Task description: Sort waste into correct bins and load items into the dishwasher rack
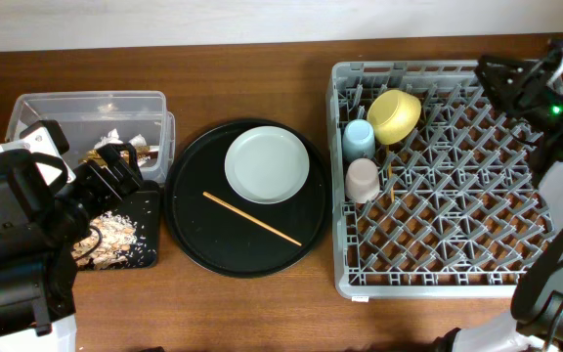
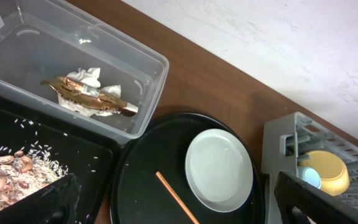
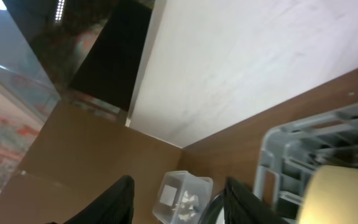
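The clear tub [image 1: 86,106] holds the white tissue [image 2: 87,77] and the gold-brown wrapper [image 2: 92,94]. The shallow black tray [image 1: 143,210] in front of it holds brownish food scraps [image 2: 8,173]. The pale plate [image 1: 267,164] and one wooden chopstick [image 1: 252,218] lie on the round black tray [image 1: 189,210]. The grey rack [image 1: 438,244] holds the yellow bowl [image 1: 395,115], blue cup [image 1: 359,139] and pink cup [image 1: 363,180] at its left side. My left gripper [image 1: 115,168] is open and empty over the bins. My right gripper [image 1: 504,83] is open and empty above the rack's far right.
The wall runs along the table's far edge. Bare brown tabletop lies between the round tray and the rack, and along the front edge. The right wrist view looks left across the table at the tub [image 3: 182,196], the rack's rim [image 3: 272,155] and the bowl [image 3: 340,193].
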Controlling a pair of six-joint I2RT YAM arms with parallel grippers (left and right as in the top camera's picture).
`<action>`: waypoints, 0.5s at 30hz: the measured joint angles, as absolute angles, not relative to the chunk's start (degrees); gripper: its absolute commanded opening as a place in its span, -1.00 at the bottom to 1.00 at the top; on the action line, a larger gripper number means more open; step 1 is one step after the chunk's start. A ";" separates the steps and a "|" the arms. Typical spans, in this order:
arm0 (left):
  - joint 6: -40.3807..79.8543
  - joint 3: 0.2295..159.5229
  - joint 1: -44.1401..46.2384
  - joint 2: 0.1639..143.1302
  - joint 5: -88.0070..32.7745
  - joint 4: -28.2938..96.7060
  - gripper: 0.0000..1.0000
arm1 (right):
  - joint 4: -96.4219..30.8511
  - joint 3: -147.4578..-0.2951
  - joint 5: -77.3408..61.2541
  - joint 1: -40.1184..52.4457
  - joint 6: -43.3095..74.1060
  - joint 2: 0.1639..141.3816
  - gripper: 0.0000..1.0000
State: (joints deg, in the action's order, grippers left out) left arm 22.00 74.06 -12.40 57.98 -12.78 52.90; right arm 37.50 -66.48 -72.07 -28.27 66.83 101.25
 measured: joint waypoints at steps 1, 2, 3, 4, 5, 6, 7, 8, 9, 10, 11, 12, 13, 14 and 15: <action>22.02 74.04 -12.40 57.98 -12.78 52.90 0.98 | 35.38 -66.46 -69.54 -26.33 66.85 100.53 -0.06; 22.02 74.06 -12.40 57.98 -12.75 52.90 0.98 | 32.34 -66.46 -67.09 -23.99 65.95 99.72 -0.05; 22.02 74.06 -12.40 57.98 -12.78 52.93 0.98 | 27.62 -66.63 -64.64 -20.67 63.72 98.50 -0.06; 22.02 74.04 -12.40 57.98 -12.78 52.95 0.98 | 17.98 -67.18 -61.14 -16.27 59.22 96.51 -0.04; 22.02 74.04 -12.40 57.98 -12.78 52.90 0.98 | 7.62 -68.16 -56.45 -10.98 52.64 94.70 -0.05; 22.02 74.06 -12.40 57.98 -12.78 52.88 0.98 | -1.63 -69.76 -51.72 -7.44 47.51 93.80 -0.05; 22.00 74.06 -12.40 57.98 -12.78 52.86 0.98 | -11.20 -72.07 -45.39 -2.74 40.21 93.23 -0.04; 22.02 74.06 -12.40 57.98 -12.78 52.90 0.98 | -19.38 -75.55 -36.95 3.40 31.09 93.21 0.01; 22.02 74.06 -12.40 57.98 -12.78 52.90 0.98 | -23.40 -78.26 -31.59 8.27 25.06 93.21 0.03; 22.02 74.06 -12.40 57.98 -12.78 52.93 0.98 | -28.10 -81.69 -23.14 16.10 16.10 93.14 0.05; 22.02 74.06 -12.40 57.98 -12.78 52.93 0.98 | -30.06 -82.96 -18.74 22.06 11.14 92.92 0.04; 22.02 74.06 -12.40 57.98 -12.78 52.95 0.98 | -32.93 -83.53 -15.18 26.46 7.05 92.82 -0.03; 22.02 74.06 -12.40 57.98 -12.78 52.90 0.98 | -37.47 -83.57 -11.42 32.60 1.30 92.77 -0.07; 22.02 74.04 -12.40 57.98 -12.78 52.95 0.98 | -40.25 -83.57 -9.61 36.03 -1.54 92.97 -0.12; 22.02 74.06 -12.40 57.98 -12.78 52.77 0.98 | -43.11 -83.55 -8.43 38.59 -3.53 93.30 -0.20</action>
